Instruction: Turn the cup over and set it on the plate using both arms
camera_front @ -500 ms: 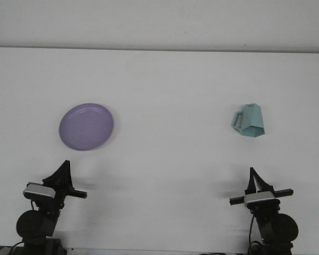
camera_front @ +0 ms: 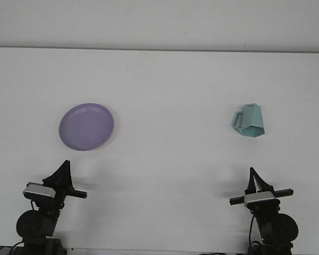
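White surface (camera_front: 165,175) mostly bare, only two obstacles on it. Purple plate (camera_front: 86,126) sits left of centre, low and flat. Teal cup (camera_front: 250,121) lies tipped on the right, handle toward the left, well apart from the plate. Wide open lane between them down the middle. Left gripper (camera_front: 62,178) parked at the near edge, just below the plate, bare strip between. Right gripper (camera_front: 255,183) parked at the near edge below the cup, open stretch of surface between them too. Far half of the surface behind both items is free up to the back wall (camera_front: 159,24). Nothing crowds the cup on any side.
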You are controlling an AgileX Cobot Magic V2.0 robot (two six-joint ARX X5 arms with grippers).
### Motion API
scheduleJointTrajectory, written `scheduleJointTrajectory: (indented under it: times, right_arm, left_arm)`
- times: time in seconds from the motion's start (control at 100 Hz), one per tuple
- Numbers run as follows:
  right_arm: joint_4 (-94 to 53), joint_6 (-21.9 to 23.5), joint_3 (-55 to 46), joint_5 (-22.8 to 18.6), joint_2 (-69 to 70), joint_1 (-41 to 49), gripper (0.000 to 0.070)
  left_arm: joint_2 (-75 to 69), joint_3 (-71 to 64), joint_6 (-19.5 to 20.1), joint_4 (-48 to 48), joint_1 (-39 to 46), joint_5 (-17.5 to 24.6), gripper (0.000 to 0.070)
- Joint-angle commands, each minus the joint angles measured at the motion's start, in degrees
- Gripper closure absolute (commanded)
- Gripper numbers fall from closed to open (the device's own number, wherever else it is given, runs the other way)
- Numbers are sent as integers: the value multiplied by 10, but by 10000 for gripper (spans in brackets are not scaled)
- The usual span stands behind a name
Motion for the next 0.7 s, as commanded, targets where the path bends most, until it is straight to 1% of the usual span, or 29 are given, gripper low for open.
scheduleJointTrajectory:
  times: [0.0,0.15,0.24,0.32,0.45,0.5,0.52,0.58,0.63,0.69]
  right_arm:
    - [5,5,-1,0,0,0,700]
    - [6,5,-1,0,0,0,700]
    - [22,21,-1,-3,0,1,700]
    - [34,68,-1,-3,0,1,700]
    - [40,128,-1,0,0,1,700]
    - [40,164,-1,0,0,1,700]
    - [41,188,-1,1,0,1,700]
    - [54,230,-1,15,0,1,700]
    - [68,248,1,25,0,1,700]
    - [65,266,16,47,0,1,700]
  left_arm:
    - [0,-11,9,6,0,-3,684]
    - [0,-11,9,6,0,-3,685]
    - [0,-11,8,6,0,-3,684]
    - [0,-11,-13,6,0,-3,685]
    - [0,-11,-82,7,0,-3,688]
    - [0,-11,-90,8,0,-3,688]
    - [0,-11,-93,8,0,-3,688]
    - [0,-11,-97,8,0,-3,688]
    - [0,-11,-109,8,0,-3,688]
    - [0,-11,-118,8,0,-3,688]
